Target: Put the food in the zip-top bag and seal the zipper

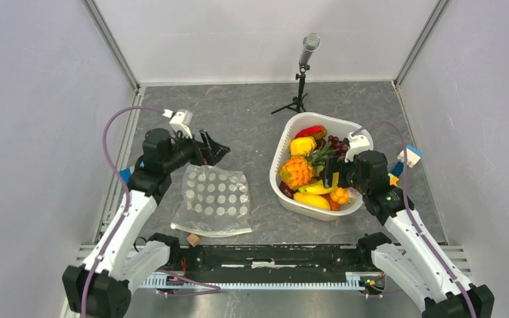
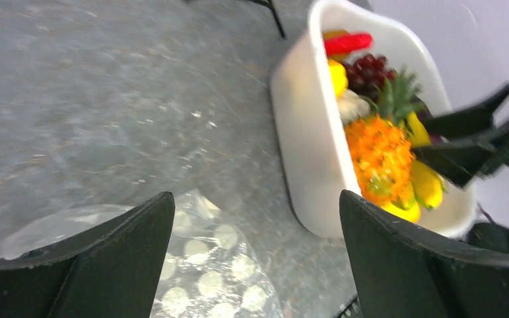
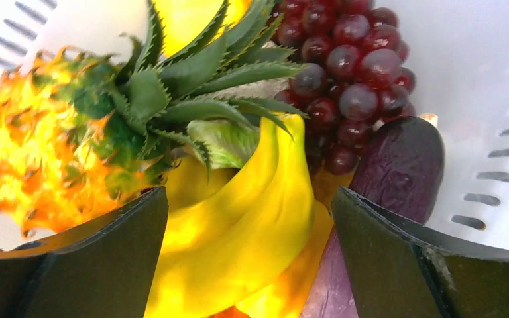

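The zip-top bag lies flat on the grey table, to the left of the white basket and apart from it. Its zipper runs along the edge nearest the arm bases; I cannot tell whether it is sealed. A small wooden cube sits just beside that edge.

The left gripper hangs over the bag's far edge with its fingers spread wide, holding nothing.

All the food is in the basket: a pineapple, purple grapes, bananas, a yellow pepper and a red piece. The right gripper is down among them, its jaws wide apart and gripping nothing. From its wrist camera the bananas show in the gap between the fingers, with a dark purple aubergine to one side. Whether the fingers touch any of it I cannot tell.

A microphone on a tripod stands behind the basket.
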Tool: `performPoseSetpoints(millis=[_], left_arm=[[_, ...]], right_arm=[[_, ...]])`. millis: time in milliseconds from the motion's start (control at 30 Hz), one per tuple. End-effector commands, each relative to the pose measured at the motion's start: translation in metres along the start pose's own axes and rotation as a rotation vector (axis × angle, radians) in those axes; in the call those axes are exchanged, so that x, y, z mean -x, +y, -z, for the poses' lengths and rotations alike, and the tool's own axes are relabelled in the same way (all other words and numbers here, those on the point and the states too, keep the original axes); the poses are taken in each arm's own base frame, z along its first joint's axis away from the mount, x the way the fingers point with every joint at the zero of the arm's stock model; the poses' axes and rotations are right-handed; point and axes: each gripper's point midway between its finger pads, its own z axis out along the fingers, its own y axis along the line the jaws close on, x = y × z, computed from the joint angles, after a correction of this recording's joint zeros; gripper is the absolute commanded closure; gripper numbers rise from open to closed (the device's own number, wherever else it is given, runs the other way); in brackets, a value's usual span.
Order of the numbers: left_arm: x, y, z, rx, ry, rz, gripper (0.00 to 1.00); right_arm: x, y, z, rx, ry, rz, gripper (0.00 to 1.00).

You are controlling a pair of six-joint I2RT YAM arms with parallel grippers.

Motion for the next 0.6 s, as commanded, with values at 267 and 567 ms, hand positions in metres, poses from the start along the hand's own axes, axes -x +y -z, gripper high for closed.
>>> performPoseSetpoints(millis=[267, 567], left_arm=[[-0.059, -0.045, -0.037, -0.250, 0.262, 0.028, 0.00], [-0.107, -0.006, -0.020, 0.025, 0.382, -0.008, 0.00]], right_arm=[[-0.013, -0.088, 0.011, -0.435, 0.058, 0.033, 0.02], [0.076, 0.002, 0.030, 0.058, -0.190, 0.134, 0.02]])
